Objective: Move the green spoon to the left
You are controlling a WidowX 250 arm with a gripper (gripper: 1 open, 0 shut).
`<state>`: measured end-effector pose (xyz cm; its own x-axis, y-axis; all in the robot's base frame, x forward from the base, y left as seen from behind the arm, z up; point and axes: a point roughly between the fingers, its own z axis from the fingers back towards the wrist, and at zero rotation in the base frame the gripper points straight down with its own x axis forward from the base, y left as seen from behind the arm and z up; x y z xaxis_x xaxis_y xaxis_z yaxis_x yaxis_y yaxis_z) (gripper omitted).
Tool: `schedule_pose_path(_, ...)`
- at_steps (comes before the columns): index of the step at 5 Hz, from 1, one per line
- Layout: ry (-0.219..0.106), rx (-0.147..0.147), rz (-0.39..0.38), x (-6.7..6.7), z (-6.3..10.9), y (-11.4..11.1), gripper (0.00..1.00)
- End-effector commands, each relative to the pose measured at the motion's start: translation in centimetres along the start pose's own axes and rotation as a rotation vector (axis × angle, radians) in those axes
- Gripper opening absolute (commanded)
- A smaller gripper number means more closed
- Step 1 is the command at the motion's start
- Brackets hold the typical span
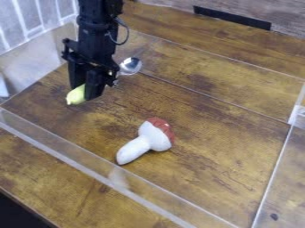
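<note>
My black gripper (pixel 91 78) hangs pointing down over the left part of the wooden table, shut on the green spoon (pixel 78 94). The spoon's yellow-green handle end pokes out below and left of the fingers. Its shiny silver bowl (pixel 128 64) sticks out to the right of the gripper. The spoon's middle is hidden by the fingers. Whether the handle tip touches the wood I cannot tell.
A toy mushroom (pixel 146 142) with a white stem and red-brown cap lies on the table (pixel 226 98) right of and nearer than the gripper. A clear plastic wall (pixel 71 165) rims the work area along the near and left sides.
</note>
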<state>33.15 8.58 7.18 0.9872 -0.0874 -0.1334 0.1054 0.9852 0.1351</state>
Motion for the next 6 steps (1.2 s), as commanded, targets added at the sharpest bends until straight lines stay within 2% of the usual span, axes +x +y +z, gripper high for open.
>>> schedule_pose_path(1,-0.051,0.02,-0.03,1.1,2.0,0.2,0.0)
schedule_pose_path(4,-0.041,0.004,-0.132,2.6,1.5,0.4,0.0)
schedule_pose_path(6,-0.004,-0.037,0.011,2.4,1.9,1.9,0.0)
